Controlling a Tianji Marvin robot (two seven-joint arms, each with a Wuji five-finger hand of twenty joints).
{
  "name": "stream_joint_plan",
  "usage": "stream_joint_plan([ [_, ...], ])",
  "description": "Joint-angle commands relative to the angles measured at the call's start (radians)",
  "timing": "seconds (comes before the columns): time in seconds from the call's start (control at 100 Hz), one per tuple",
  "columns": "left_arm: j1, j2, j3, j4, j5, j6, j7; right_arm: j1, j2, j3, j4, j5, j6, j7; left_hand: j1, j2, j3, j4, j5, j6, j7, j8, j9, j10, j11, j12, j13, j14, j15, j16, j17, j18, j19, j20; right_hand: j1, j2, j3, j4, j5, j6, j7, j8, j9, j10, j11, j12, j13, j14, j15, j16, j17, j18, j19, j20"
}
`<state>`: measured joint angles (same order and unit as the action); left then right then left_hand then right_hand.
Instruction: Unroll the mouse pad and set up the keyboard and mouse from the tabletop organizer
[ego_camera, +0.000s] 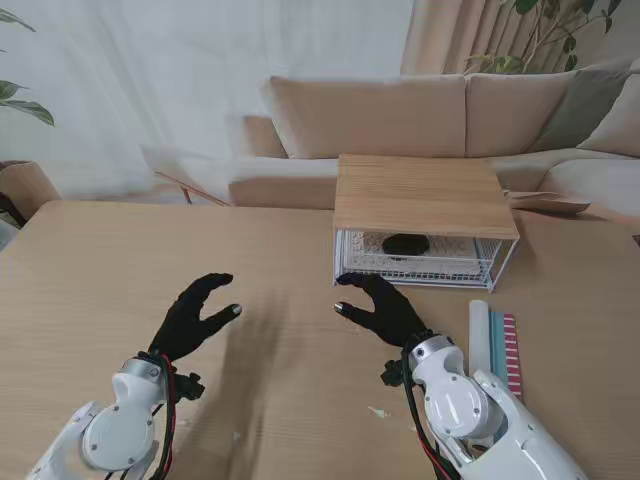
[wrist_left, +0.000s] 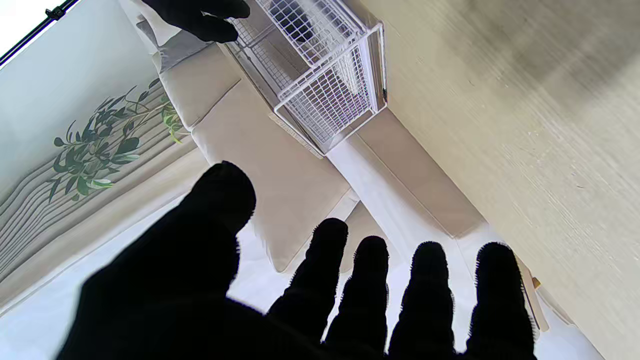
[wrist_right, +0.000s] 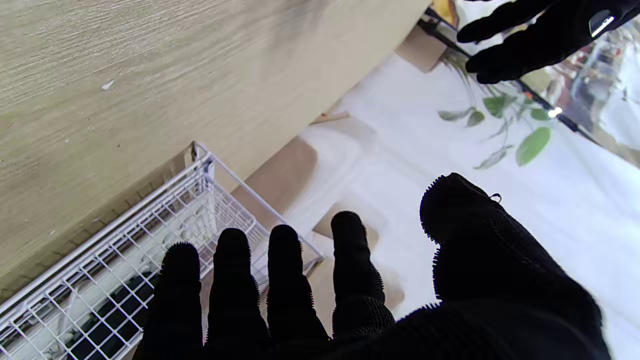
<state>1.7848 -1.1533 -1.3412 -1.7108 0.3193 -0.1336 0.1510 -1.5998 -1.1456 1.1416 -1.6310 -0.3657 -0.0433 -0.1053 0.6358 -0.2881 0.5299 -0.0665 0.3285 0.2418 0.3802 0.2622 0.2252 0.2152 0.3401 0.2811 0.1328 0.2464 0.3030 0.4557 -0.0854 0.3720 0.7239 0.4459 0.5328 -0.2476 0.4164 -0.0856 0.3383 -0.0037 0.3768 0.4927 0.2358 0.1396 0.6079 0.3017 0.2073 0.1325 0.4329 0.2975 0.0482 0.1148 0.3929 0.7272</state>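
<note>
The tabletop organizer (ego_camera: 425, 215), a white wire basket under a flat wooden top, stood on the far right part of the desk (ego_camera: 120, 280). Inside the basket a dark mouse (ego_camera: 406, 243) lay on a white keyboard (ego_camera: 430, 262) that filled most of the wire floor. The rolled mouse pad (ego_camera: 480, 335), a pale cylinder, lay on the desk to the right and nearer to the robot than the organizer, just beside a flat pink-and-teal striped item (ego_camera: 507, 352) whose nature could not be made out.

The right hand (ego_camera: 385, 308), in a black glove, hung over the desk just in front of the organizer's left front corner, its fingers (wrist_right: 287, 280) spread apart and holding nothing; the right wrist view showed the wire basket (wrist_right: 100, 280) close beyond the fingertips, with no contact visible. The left hand (ego_camera: 195, 315) hovered over bare desk well to the left of the organizer, its fingers (wrist_left: 430, 295) likewise splayed wide and empty. The left wrist view caught the organizer (wrist_left: 325, 85) across the desk and the right hand (wrist_left: 200, 17) near it.

Beyond the desk stood a beige sofa (ego_camera: 440, 115) against a white curtain (ego_camera: 200, 80), with leafy plants at either side.
</note>
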Motion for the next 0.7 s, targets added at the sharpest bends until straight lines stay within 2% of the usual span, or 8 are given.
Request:
stream_joint_plan([
  [0.0, 0.002, -0.003, 0.003, -0.005, -0.001, 0.003, -0.016, -0.007, -0.006, -0.001, -0.01, 0.001, 0.008, 0.014, -0.018, 0.021, -0.021, 0.031, -0.033, -0.012, 0.0, -0.001, -0.023, -0.026, -0.017, -0.014, -0.03, -0.023, -0.012, -0.013, -0.009, -0.008, -0.024, 0.006, -0.028, 0.001, 0.021, 0.04, -0.016, -0.043, -0.003, -0.009, 0.0, -0.036, -0.021, -0.008, 0.018, -0.032, -0.007, -0.007, -0.002, -0.017, -0.026, -0.012],
  [0.3, 0.009, -0.002, -0.002, -0.012, -0.003, 0.007, -0.022, -0.022, -0.007, -0.001, -0.048, -0.013, 0.078, 0.012, -0.019, 0.02, -0.018, 0.031, -0.031, -0.013, 0.002, 0.0, -0.022, -0.024, -0.012, -0.012, -0.028, -0.023, -0.012, -0.013, -0.009, -0.009, -0.025, 0.006, -0.021, 0.001, 0.031, 0.039, -0.022, -0.028, 0.0, -0.01, -0.006, -0.028, -0.02, -0.006, 0.008, -0.024, -0.015, -0.011, -0.025, -0.016, -0.026, -0.011],
  [0.44, 0.019, -0.002, -0.01, -0.023, 0.001, 0.007, -0.019, -0.063, -0.007, 0.011, -0.123, -0.133, 0.194, -0.037, -0.02, 0.019, -0.019, 0.03, -0.028, -0.011, 0.002, -0.001, -0.02, -0.021, -0.005, -0.008, -0.026, -0.022, -0.012, -0.013, -0.008, -0.009, -0.025, 0.005, -0.018, -0.016, 0.04, 0.041, -0.025, 0.034, 0.009, -0.007, 0.005, 0.001, 0.024, 0.014, 0.018, 0.007, 0.043, 0.018, -0.006, 0.003, 0.008, 0.014],
  [0.54, 0.019, -0.001, -0.01, -0.025, -0.001, 0.01, -0.024, -0.108, 0.002, 0.045, -0.174, -0.204, 0.263, -0.026, -0.019, 0.02, -0.018, 0.03, -0.027, -0.011, 0.002, -0.001, -0.021, -0.02, -0.001, -0.006, -0.026, -0.02, -0.012, -0.014, -0.008, -0.009, -0.025, 0.005, -0.033, -0.026, 0.041, 0.041, -0.048, 0.063, 0.001, -0.009, -0.026, -0.004, 0.025, 0.014, -0.011, -0.002, 0.047, 0.021, -0.028, -0.012, 0.005, 0.019],
  [0.69, 0.018, 0.0, -0.008, -0.024, -0.004, 0.012, -0.033, -0.172, 0.002, 0.082, -0.232, -0.269, 0.402, -0.038, -0.019, 0.02, -0.019, 0.03, -0.025, -0.013, 0.001, -0.002, -0.021, -0.02, 0.002, -0.004, -0.025, -0.021, -0.012, -0.013, -0.008, -0.009, -0.025, 0.005, -0.035, -0.047, 0.04, 0.04, -0.062, 0.117, -0.007, -0.007, -0.049, 0.006, 0.043, 0.02, -0.03, 0.007, 0.053, 0.023, -0.042, -0.011, 0.009, 0.029],
])
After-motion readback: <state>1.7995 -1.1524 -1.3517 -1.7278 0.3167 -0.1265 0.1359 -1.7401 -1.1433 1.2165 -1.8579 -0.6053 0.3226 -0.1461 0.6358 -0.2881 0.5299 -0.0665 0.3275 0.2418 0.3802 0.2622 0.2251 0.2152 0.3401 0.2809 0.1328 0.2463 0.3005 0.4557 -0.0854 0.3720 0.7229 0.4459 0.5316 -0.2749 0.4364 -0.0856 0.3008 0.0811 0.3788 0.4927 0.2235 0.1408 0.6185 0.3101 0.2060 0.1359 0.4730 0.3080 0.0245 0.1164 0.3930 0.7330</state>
